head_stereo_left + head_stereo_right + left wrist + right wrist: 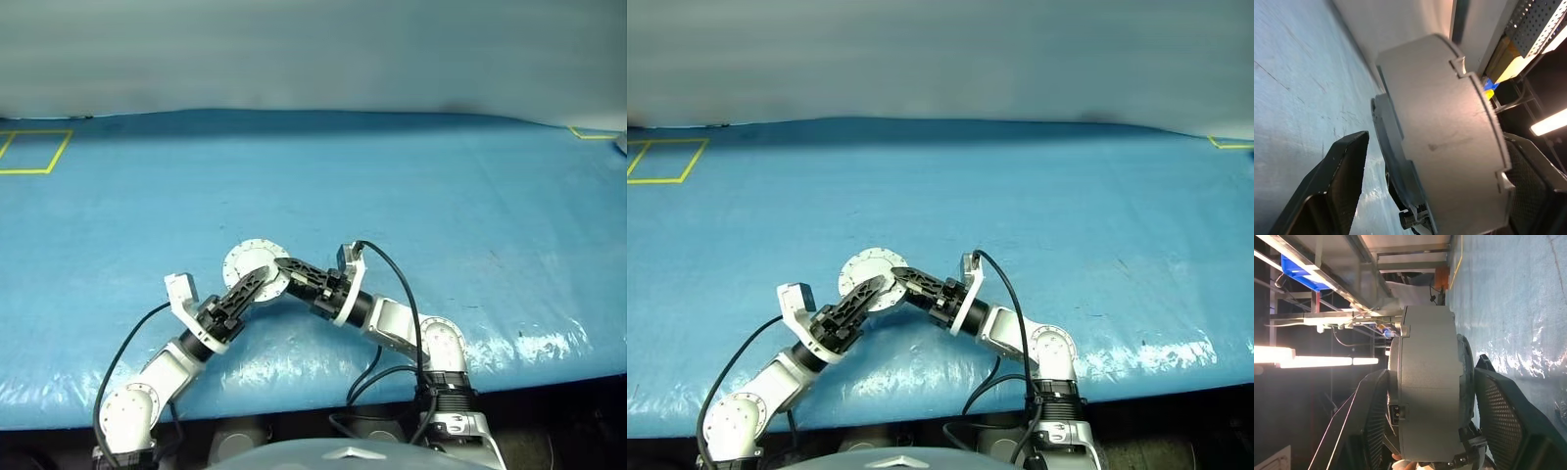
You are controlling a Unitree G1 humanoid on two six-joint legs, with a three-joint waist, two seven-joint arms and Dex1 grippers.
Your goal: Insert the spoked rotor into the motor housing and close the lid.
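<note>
The motor housing [250,262] is a round silver can held just above the blue table. From the head views its plain silver face with small rim holes is turned up. My right gripper [285,265] is shut on it, one finger over the top face and one beneath; the right wrist view has the grey notched wall [1427,382] clamped between the fingers. My left gripper [261,278] stands open around the same can [1449,137], and its table-side finger [1337,181] is clear of the can. A thinner dark disc [1465,377] hugs the lower face; whether it is the lid I cannot tell. The spoked rotor is hidden.
A blue sheet [441,215] covers the table, whose front edge runs just ahead of my arms. A yellow tape square [34,152] marks the far left corner and a yellow tape corner [593,132] the far right. Black cables loop off both wrists.
</note>
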